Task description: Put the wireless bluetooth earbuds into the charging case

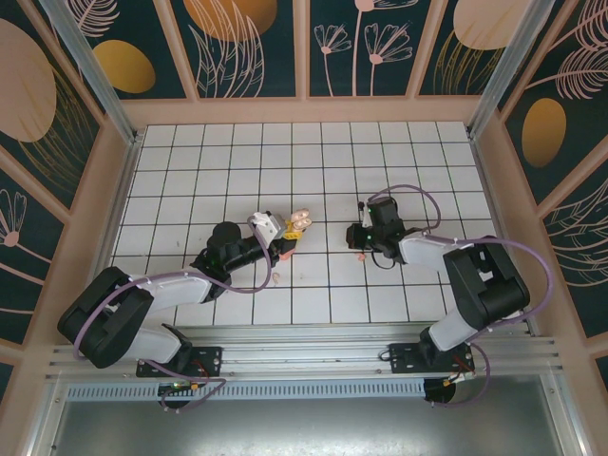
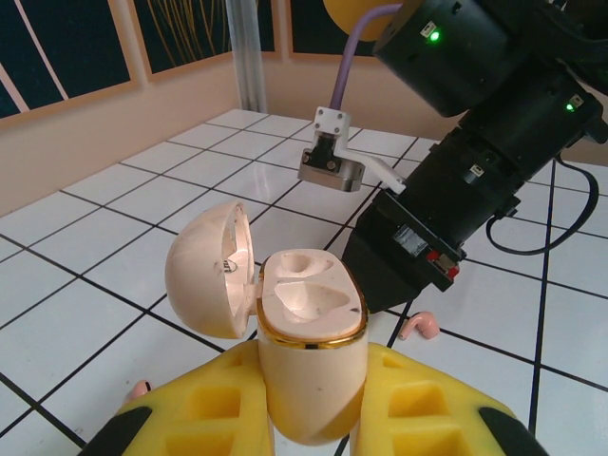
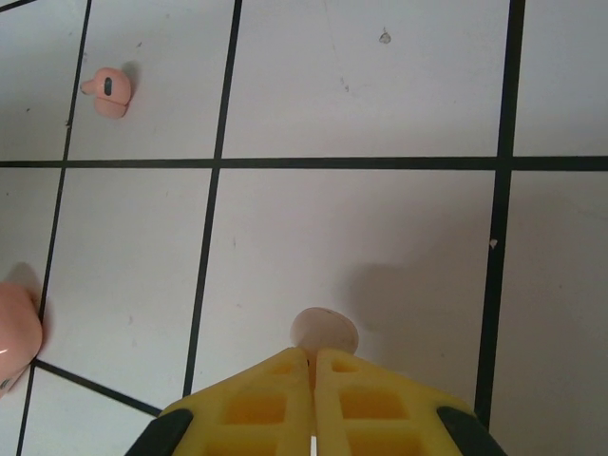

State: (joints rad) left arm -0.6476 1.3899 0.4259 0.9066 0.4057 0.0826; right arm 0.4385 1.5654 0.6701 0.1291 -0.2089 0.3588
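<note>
Left wrist view has my left end effector clamped on the open case, held upright so its empty wells face up to receive, I reckon, while my right end effector looks pinched shut on a beige earbud at its tips.

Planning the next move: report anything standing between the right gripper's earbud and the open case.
Nothing visible does. The right gripper is shut, a pale earbud at its tips; the case in the left gripper has its lid swung aside and both sockets empty. Bare tile lies between.
</note>
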